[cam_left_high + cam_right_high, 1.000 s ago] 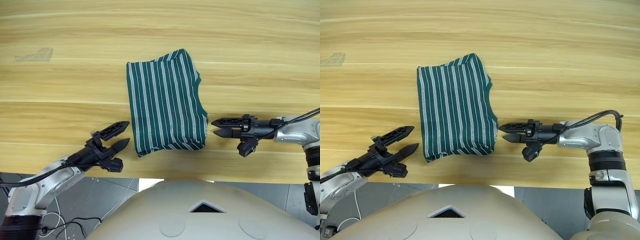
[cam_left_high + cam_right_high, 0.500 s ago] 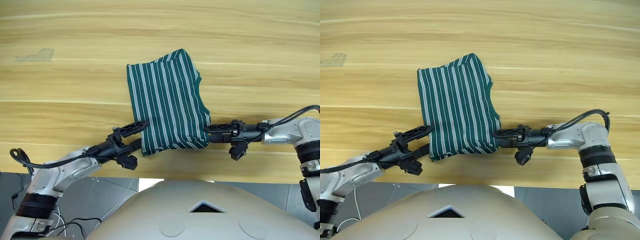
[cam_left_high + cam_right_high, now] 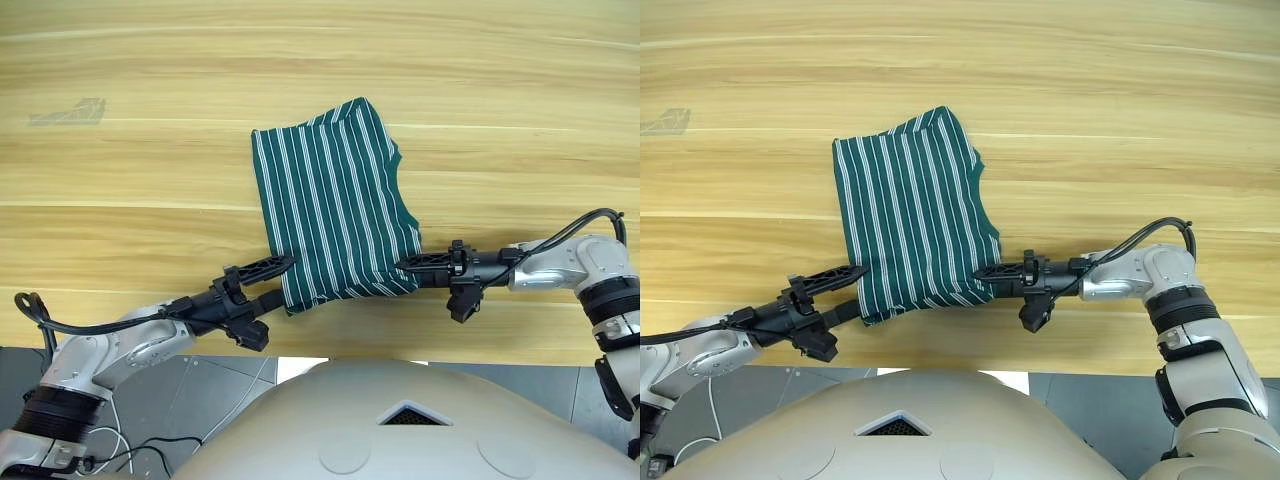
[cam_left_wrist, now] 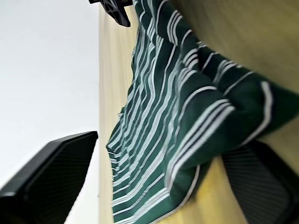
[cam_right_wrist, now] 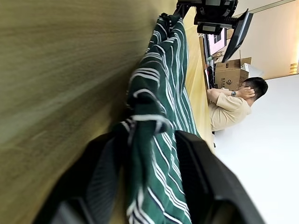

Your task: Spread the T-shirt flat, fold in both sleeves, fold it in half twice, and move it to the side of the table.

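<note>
We see the dark green, white-striped T-shirt (image 3: pixel 335 205) folded into a compact rectangle. It lies on the light wooden table (image 3: pixel 150 60), close to the near edge and between the two arms. The right gripper (image 3: pixel 400 266) is clamped on the garment's near right corner, with a bunch of fabric pinched between its black fingers. The left gripper (image 3: pixel 287 276) sits at the near left corner with its fingers apart, the corner lying loosely between them. A faint grey mark (image 3: pixel 68 110) lies on the tabletop, well apart to the left.
</note>
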Motion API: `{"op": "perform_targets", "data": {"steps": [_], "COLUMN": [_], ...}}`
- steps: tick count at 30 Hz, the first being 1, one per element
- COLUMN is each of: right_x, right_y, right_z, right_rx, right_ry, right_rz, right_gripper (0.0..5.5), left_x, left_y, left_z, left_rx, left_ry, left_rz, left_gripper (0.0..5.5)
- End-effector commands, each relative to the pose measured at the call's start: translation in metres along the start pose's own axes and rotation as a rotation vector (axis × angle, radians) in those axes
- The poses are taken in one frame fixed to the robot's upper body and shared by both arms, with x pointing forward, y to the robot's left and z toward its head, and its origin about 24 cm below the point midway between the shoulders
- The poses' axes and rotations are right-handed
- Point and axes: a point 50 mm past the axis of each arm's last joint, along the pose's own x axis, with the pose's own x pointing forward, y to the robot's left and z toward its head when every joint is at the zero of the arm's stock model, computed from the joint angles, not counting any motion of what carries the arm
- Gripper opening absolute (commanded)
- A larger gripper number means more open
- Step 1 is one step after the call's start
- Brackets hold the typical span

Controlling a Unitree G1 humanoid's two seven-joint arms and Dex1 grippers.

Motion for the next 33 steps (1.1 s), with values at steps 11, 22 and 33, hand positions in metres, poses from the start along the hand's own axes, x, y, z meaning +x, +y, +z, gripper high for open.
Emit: {"op": "perform_targets", "data": {"steps": [11, 22, 33], "right_x": [0.0, -0.001, -0.009], "right_y": [-0.007, 0.0, -0.03], "right_z": [-0.005, -0.003, 0.016], "right_rx": [-0.022, 0.044, 0.846], "right_ry": [0.013, 0.03, 0.057], "right_rz": [-0.004, -0.014, -0.024], "right_gripper": [0.0, 0.0, 0.0], "left_x": [-0.013, -0.012, -0.009], "left_y": [-0.054, -0.03, 0.025], "left_z": [0.012, 0.024, 0.001], "left_rx": [-0.162, -0.427, -0.674], "left_ry": [0.023, 0.018, 0.012], "left_rz": [-0.418, -0.41, -0.087], "left_gripper": [1.84, 0.14, 0.09]}}
